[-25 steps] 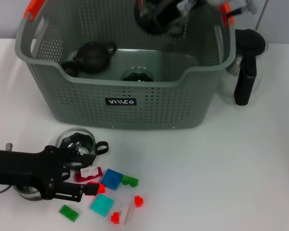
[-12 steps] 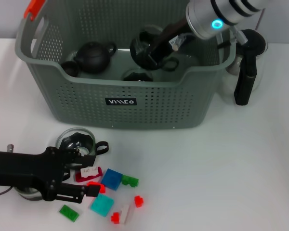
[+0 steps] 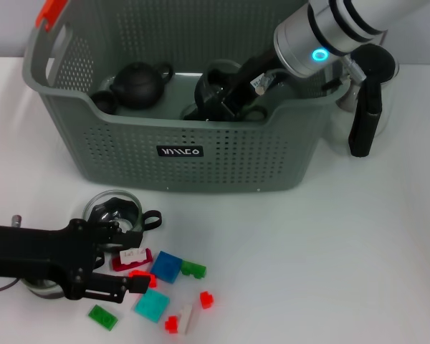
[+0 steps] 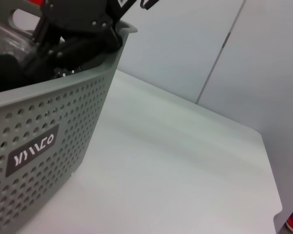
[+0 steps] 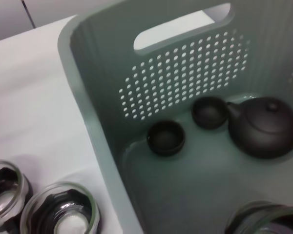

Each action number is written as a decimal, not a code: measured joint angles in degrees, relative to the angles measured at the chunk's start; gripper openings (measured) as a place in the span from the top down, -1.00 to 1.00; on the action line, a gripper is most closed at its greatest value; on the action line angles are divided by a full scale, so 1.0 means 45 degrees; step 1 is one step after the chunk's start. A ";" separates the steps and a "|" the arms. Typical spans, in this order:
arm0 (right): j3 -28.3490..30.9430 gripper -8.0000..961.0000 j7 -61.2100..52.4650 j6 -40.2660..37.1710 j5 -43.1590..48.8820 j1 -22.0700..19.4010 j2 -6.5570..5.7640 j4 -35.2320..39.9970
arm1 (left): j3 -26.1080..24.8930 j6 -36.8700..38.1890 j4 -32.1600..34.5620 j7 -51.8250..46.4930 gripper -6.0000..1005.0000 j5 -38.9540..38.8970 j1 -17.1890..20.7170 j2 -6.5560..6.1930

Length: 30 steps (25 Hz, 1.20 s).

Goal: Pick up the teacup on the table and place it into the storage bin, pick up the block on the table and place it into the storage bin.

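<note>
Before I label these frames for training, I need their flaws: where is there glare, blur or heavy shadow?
Head view: a cyan indicator light glows on the right arm; soft shadows under the storage bin. Left wrist view: the dark arm hardware over the bin rim is blurred, the bin's label stays legible. Right wrist view: the glass cups on the table catch bright reflections; the dark teapot reads clearly.

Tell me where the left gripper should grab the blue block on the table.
Take the blue block across its flat opposite edges, coming straight down from above. It lies flat among other small blocks, so a side approach looks crowded. The left gripper sits just beside it.
</note>
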State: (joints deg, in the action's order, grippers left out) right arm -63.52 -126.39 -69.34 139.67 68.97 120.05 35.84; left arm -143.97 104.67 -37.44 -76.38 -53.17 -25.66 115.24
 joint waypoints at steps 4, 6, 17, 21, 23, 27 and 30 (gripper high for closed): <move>-0.0027 0.87 0.0000 -0.0001 -0.0018 0.0006 0.0001 -0.0058 | -0.0006 0.0000 0.0000 0.0002 -0.65 0.0000 0.0000 -0.0002; -0.0027 0.87 0.0000 -0.0001 -0.0024 0.0000 0.0001 -0.0063 | -0.0003 0.0000 0.0001 0.0002 -0.65 0.0000 0.0000 0.0002; -0.0029 0.86 -0.0001 0.0043 -0.0045 -0.0044 0.0020 -0.0074 | -0.0005 0.0001 0.0020 0.0002 -0.65 0.0000 0.0000 0.0016; -0.0043 0.76 -0.0001 0.0041 -0.0045 -0.0039 0.0021 -0.0073 | -0.0006 -0.0002 0.0037 0.0002 -0.65 0.0000 0.0000 0.0016; -0.0046 0.59 0.0000 0.0024 -0.0046 -0.0045 0.0021 -0.0039 | -0.0016 -0.0009 0.0040 0.0002 -0.65 0.0000 0.0000 0.0016; -0.0046 0.60 -0.0001 0.0004 -0.0045 -0.0070 0.0021 0.0028 | -0.0027 -0.0015 0.0040 0.0002 -0.65 0.0000 0.0000 0.0016; 0.0019 0.56 0.0000 0.0000 -0.0044 -0.0094 0.0018 0.0131 | -0.0027 -0.0018 0.0040 0.0002 -0.64 0.0000 0.0000 0.0016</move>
State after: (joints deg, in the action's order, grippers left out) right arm -63.43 -126.39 -69.35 139.47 68.55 120.13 36.43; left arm -144.09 104.59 -37.26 -76.37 -53.17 -25.66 115.31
